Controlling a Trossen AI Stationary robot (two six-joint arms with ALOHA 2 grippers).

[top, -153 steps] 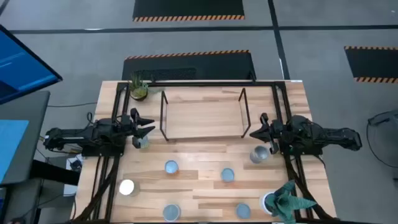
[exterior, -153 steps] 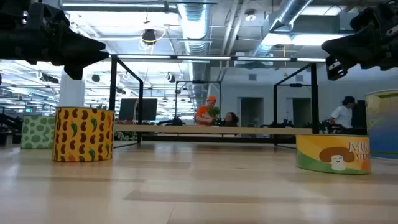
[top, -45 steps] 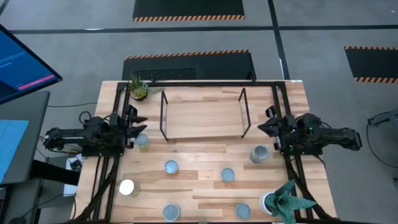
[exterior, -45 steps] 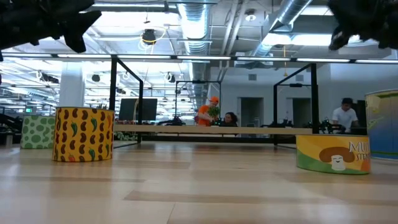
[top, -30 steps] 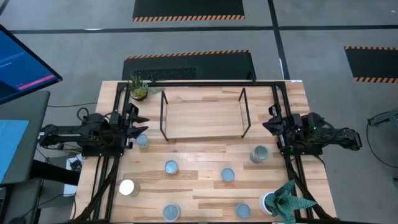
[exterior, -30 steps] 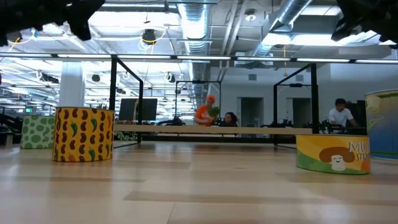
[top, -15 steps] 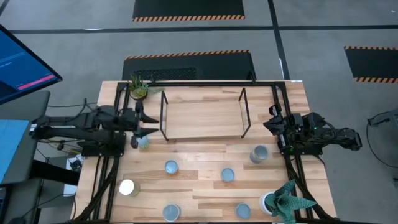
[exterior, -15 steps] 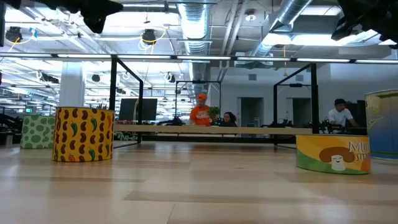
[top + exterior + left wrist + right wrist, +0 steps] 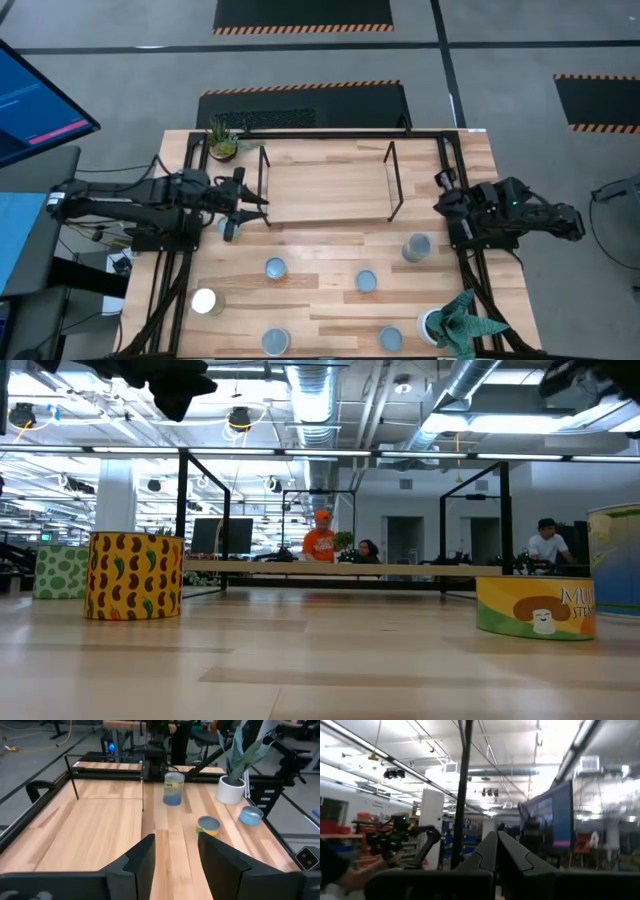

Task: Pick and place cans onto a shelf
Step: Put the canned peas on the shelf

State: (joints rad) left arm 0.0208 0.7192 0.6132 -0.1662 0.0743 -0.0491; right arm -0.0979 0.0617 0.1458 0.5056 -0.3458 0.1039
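Thin black rod shelf [image 9: 327, 184] with pale wood board, long axis along the tabletop's [image 9: 330, 300] far edge; short round metal cans [image 9: 366, 281] stand upright. Left gripper [image 9: 252, 207] hovers at the shelf's left end, jaws apart, empty; right gripper [image 9: 441, 201], at the right edge, has its jaws closed, empty.

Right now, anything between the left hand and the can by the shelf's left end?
Nothing visible. The left hand hovers, open, just past that can, beside the shelf. The right hand moves at the table's right edge.

Six or so upright cans [image 9: 275, 268] stand before the bare shelf [image 9: 325, 190].
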